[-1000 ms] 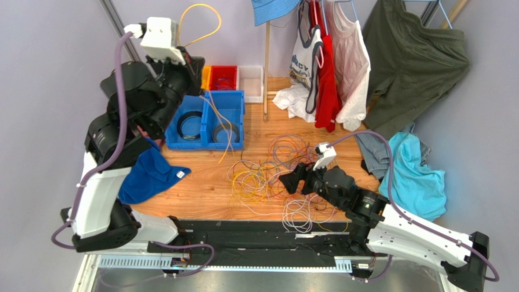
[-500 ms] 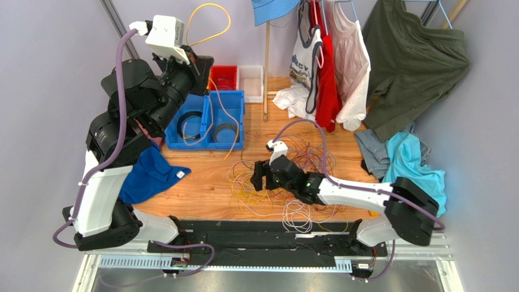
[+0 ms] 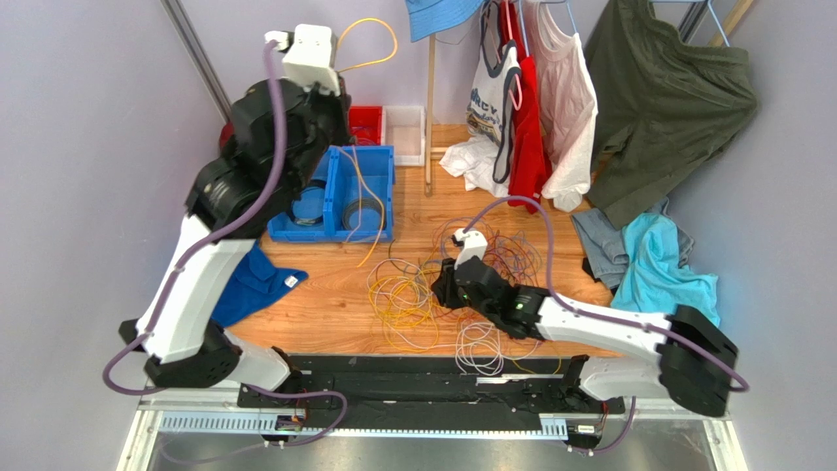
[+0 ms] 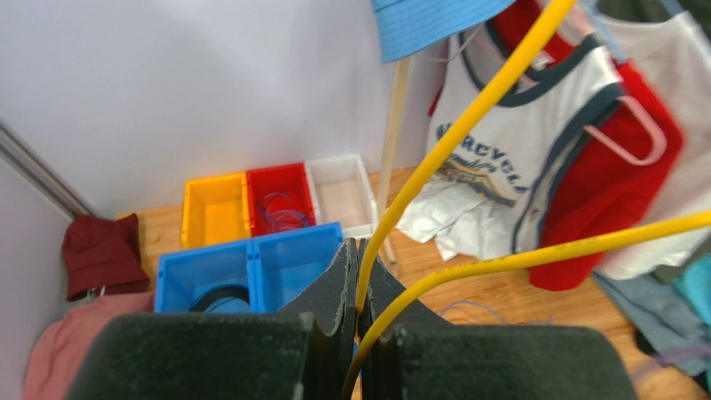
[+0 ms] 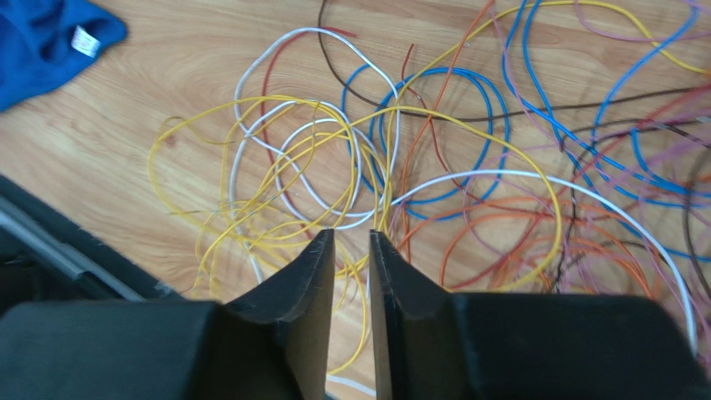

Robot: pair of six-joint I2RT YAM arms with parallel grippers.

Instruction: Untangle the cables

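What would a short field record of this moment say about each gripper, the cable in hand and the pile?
left gripper: shut on a yellow cable, raised above the blue bins
yellow cable: loops above the gripper and hangs down past the bins toward the table
right gripper: jaws slightly apart, nothing between them, low over the tangled cables
tangled cables: overlapping yellow, white, blue, orange and purple loops on the table

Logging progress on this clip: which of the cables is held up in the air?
The yellow cable, pinched between the fingers of the left gripper and looping high; the other cables lie tangled on the table.
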